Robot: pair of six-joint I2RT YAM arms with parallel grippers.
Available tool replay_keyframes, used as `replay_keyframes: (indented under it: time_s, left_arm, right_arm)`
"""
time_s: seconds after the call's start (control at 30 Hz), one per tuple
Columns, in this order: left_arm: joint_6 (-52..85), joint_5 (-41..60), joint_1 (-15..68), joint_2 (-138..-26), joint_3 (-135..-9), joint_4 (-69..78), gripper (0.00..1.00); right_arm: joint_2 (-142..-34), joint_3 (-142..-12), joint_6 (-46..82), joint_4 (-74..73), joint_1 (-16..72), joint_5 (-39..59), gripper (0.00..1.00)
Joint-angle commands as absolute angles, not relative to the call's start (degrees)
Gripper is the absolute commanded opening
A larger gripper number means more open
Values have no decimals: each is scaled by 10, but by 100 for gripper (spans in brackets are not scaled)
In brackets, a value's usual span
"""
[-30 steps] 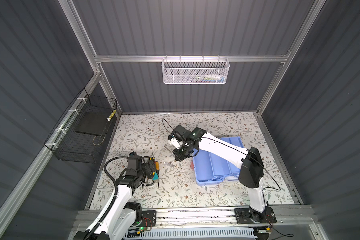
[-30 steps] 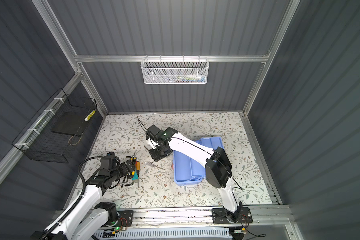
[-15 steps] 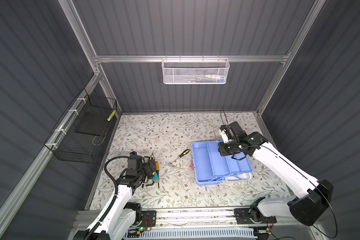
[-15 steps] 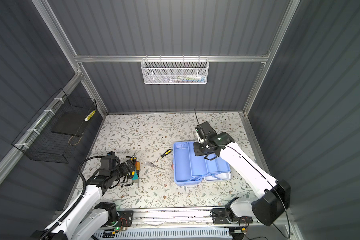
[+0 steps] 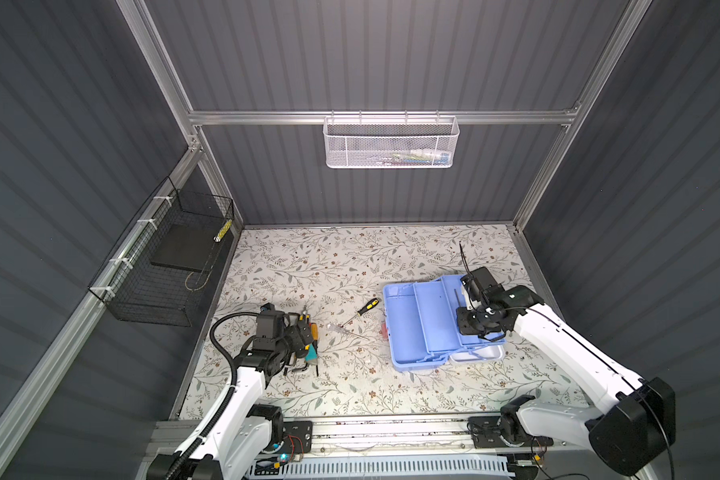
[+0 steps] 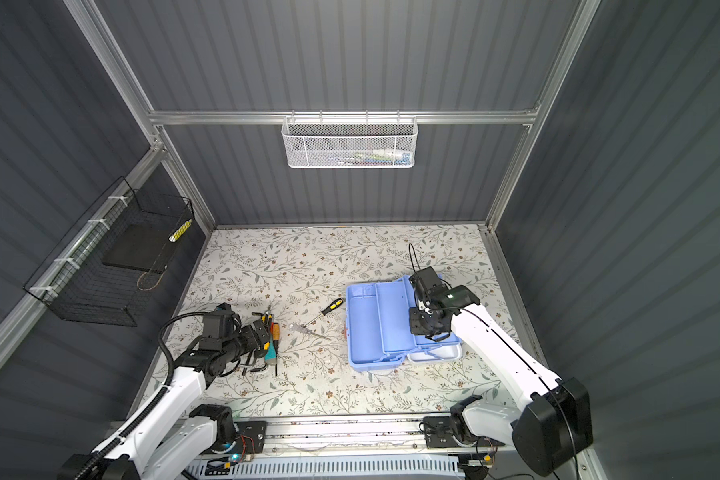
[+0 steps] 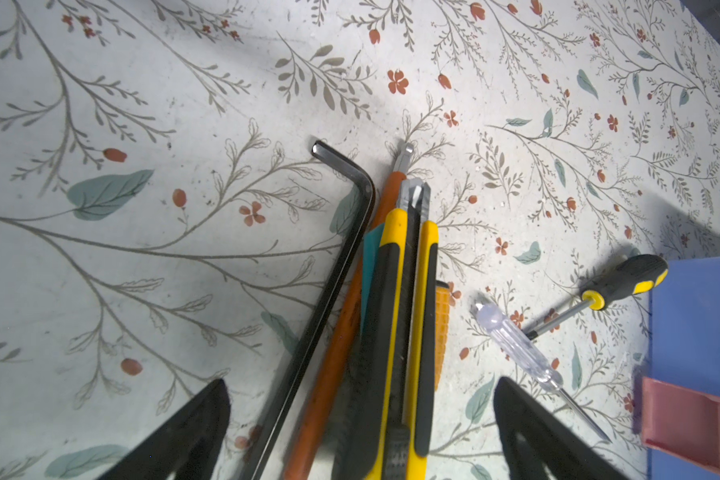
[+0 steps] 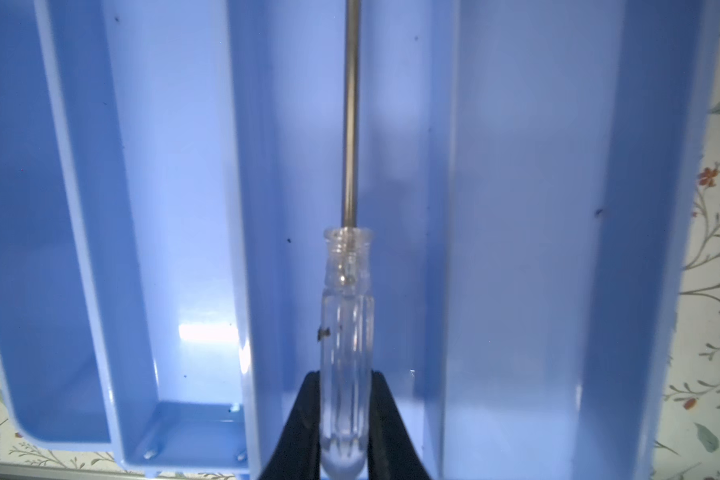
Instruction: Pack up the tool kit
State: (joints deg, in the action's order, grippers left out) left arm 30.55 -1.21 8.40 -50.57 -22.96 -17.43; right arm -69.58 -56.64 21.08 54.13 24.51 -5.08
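The right gripper (image 8: 345, 380) is clamped narrowly on the butt of a clear-handled screwdriver (image 8: 346, 307) over the open tool kit (image 5: 408, 332). The shaft runs along the length of the narrow blue tray (image 8: 395, 166) beneath it, so the release likely turns on keeping that axis parallel to the tray walls. The left gripper (image 7: 360, 386) hangs wide open and empty over the utility knives (image 7: 404, 291) and hex key (image 7: 337, 257), well left of the tool kit in both top views; it is the nearer arm, and their long axes run out between its fingers.
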Motion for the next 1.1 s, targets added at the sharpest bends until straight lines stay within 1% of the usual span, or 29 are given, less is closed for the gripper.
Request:
replay_keyframes:
  time_s: [0.0,0.03,0.07,0.17,0.2,0.3,0.4,0.5,0.57,0.63,0.77,0.87,1.07]
  left_arm:
    - [294,-7,82,-511,-227,-171,100]
    - [294,-7,82,-511,-227,-170,100]
    - [294,-7,81,-511,-227,-170,100]
    - [293,-7,82,-512,-227,-170,99]
    - [293,-7,82,-512,-227,-170,100]
    - [293,-7,82,-509,-226,-170,100]
    - [293,-7,82,-508,-226,-170,99]
    - [292,-6,82,-510,-225,-168,99]
    - [292,-4,82,-510,-225,-169,99]
    - [293,-5,82,-507,-224,-169,99]
    - [294,-7,82,-496,-221,-170,99]
    - [297,-10,82,-489,-217,-169,100]
    - [302,-14,82,-471,-211,-171,99]
  right_arm:
    - [-686,-557,219,540,243,-67,0]
    - [-684,-553,219,536,243,-64,0]
    - [-683,-552,218,535,243,-61,4]
    - [-682,-559,216,538,243,-62,24]
    - [-682,-563,215,540,243,-64,31]
    - [-682,-581,210,551,243,-75,42]
    - [-683,-616,199,567,243,-81,45]
    - [-688,-661,162,560,256,-57,47]
    - [-706,-694,126,549,282,-52,48]
    - [-735,-727,86,535,324,-68,49]
    - [-828,-792,2,505,408,-71,53]
    - [-902,-839,-36,496,445,-35,54]
    - [-1025,-907,-66,477,507,62,51]
